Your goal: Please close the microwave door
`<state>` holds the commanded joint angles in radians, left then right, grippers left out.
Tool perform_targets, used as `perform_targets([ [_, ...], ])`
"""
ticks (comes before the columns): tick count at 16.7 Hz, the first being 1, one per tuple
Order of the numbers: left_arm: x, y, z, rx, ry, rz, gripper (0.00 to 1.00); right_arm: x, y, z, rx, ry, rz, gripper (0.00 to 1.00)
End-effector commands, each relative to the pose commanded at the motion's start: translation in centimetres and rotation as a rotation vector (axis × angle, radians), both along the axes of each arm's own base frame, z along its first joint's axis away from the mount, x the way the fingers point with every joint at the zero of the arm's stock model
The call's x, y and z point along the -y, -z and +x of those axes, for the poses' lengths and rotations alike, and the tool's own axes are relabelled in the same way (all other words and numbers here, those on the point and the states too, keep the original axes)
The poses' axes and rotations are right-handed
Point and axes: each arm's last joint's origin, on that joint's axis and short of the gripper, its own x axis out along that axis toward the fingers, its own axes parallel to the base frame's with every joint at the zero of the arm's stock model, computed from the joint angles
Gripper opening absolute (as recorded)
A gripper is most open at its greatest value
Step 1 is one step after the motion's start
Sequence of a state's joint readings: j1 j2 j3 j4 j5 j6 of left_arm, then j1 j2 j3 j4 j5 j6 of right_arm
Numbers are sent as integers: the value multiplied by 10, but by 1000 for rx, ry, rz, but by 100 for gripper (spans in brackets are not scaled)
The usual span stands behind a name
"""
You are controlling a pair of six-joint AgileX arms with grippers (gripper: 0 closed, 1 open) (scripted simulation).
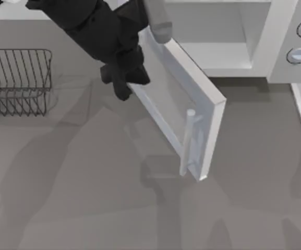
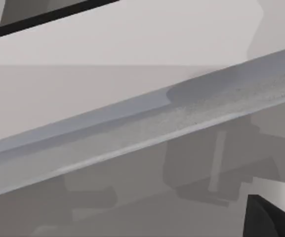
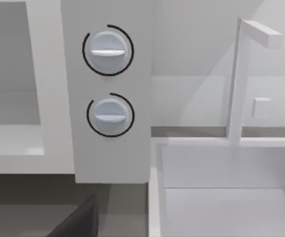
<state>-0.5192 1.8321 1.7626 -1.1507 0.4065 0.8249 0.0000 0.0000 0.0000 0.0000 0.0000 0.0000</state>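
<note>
Door (image 1: 184, 99) swung out approx halfway from microwave (image 1: 275, 52), hinge at left side of cavity. Left gripper (image 1: 123, 83) against door's outer face near hinge; can't tell finger state. Rigid hinged panel, smooth, prob light: push flat nearer handle (image 1: 188, 143), no grasp needed

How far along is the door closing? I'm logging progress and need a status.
Done: the left gripper has reached the outer face of the microwave door. In hand: it sits against the panel near the hinge side, placed to push. Left: the door stands wide open, angled away from the microwave, its cavity exposed, so nearly the whole swing shut remains.
</note>
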Motion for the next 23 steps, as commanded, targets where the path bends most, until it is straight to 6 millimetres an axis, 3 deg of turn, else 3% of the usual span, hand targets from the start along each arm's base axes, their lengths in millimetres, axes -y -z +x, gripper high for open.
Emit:
perform_targets([
  [6,4,-1,0,1,-3,-2,0,0,0,0,0,0,0,100],
  [11,23,0,-1,-2,-4,0,0,0,0,0,0,0,0,100],
  [15,22,0,-1,-2,-7,-1,0,0,0,0,0,0,0,100],
  [23,41,-1,-1,-2,-7,-1,0,0,0,0,0,0,0,100],
])
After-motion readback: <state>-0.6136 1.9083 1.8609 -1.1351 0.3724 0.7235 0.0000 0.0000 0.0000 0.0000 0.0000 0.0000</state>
